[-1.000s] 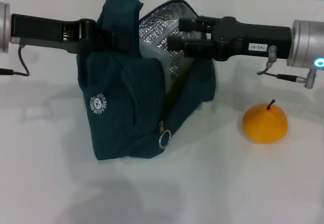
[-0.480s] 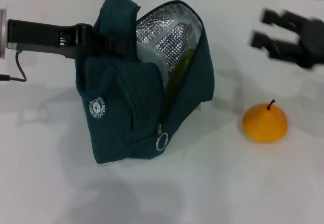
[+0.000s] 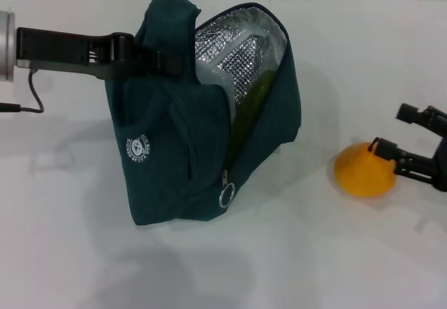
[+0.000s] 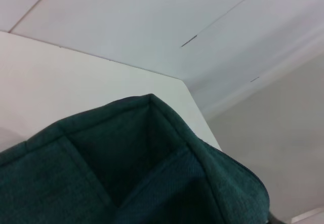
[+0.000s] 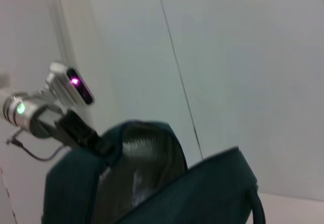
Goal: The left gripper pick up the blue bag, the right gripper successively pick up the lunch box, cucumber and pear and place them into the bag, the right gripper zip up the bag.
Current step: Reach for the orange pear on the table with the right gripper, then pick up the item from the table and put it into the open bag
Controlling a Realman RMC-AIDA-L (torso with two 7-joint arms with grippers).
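Your right gripper point(image 3: 404, 140) sits with its fingers spread beside the pear point(image 3: 364, 170), one finger by the stem on top, nothing clamped yet. The pear rests on the table point(image 3: 293, 253) to the robot's right of the blue bag point(image 3: 188, 148), so this arm is far nearer. Your left gripper point(image 3: 143, 56) stays clamped on the bag's handle, holding the mouth open with the cucumber point(image 3: 253, 99) inside.

The head camera looked forward and down over the white table point(image 3: 209, 267). Both wrist cameras sat close to the dark teal-blue fabric bag point(image 3: 174, 155), which all three views shared.
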